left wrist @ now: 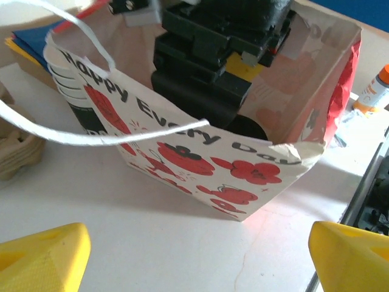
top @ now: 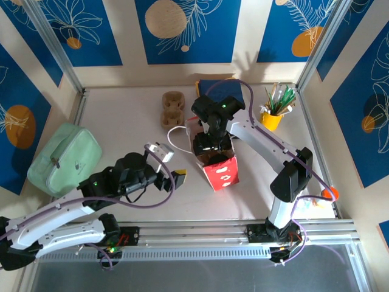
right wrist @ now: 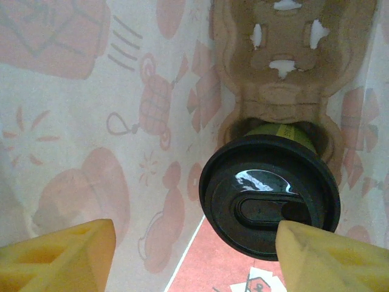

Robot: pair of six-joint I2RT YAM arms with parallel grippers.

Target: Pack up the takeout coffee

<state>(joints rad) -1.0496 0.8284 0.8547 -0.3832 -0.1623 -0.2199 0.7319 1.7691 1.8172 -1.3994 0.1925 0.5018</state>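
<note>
The takeout coffee (right wrist: 267, 204), a green-sided cup under a round black lid, sits in one pocket of a brown cardboard carrier (right wrist: 285, 61) inside the red-and-white paper bag (top: 222, 171). My right gripper (right wrist: 194, 243) reaches down into the bag (left wrist: 200, 152) and is open, its right fingertip (right wrist: 328, 255) overlapping the lid's edge and its left one well clear. From above, the cup's lid shows beside the right gripper (top: 209, 141). My left gripper (top: 173, 179) hovers open over the table just left of the bag, nothing between its yellow fingers (left wrist: 42, 255).
A stack of lidless cups (left wrist: 67, 82) stands behind the bag's left side. A second cardboard carrier (top: 172, 109), a yellow cup of sticks (top: 271, 115), a mint-green pouch (top: 64, 158) and an orange-capped bottle (top: 328, 194) sit around the table. The bag's white handle (left wrist: 79, 137) loops towards my left gripper.
</note>
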